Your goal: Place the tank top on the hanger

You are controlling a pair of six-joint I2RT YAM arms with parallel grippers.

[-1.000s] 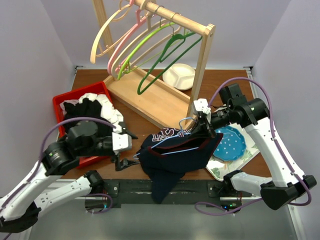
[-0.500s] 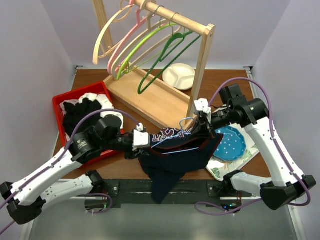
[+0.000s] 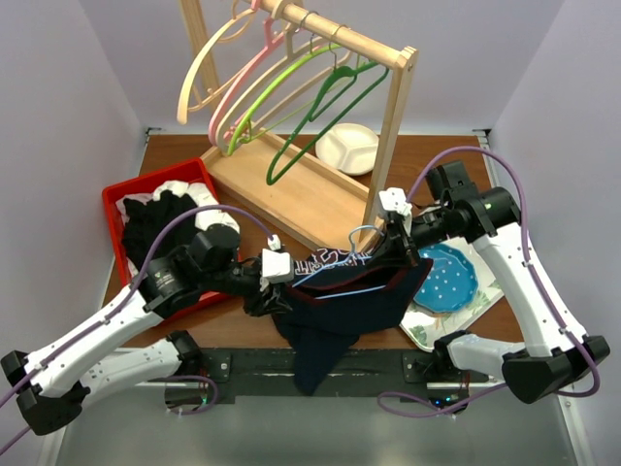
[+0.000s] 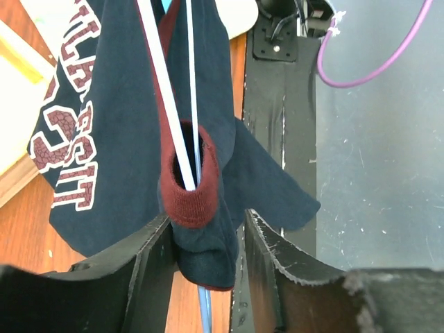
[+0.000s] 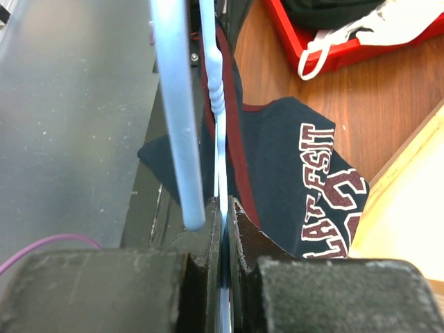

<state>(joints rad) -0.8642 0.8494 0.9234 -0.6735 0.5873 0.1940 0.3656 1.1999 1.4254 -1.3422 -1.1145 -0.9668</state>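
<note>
My right pincer [image 5: 223,208] is clamped on the hanger [image 5: 177,104], bracing it so the cloth can be dressed. The tank top [image 4: 118,104] drapes over it. My left pincer [image 4: 208,220], spread apart, straddles the red-trimmed strap, I judge to seat it on the hanger's arm.

Navy cloth tank top [image 4: 118,125], soft and matt, trim ribbed, print cracked; thin light-blue plastic hanger [image 5: 177,104] smooth, faintly glossy; brown wooden table [image 5: 291,83] smooth, slight sheen.
</note>
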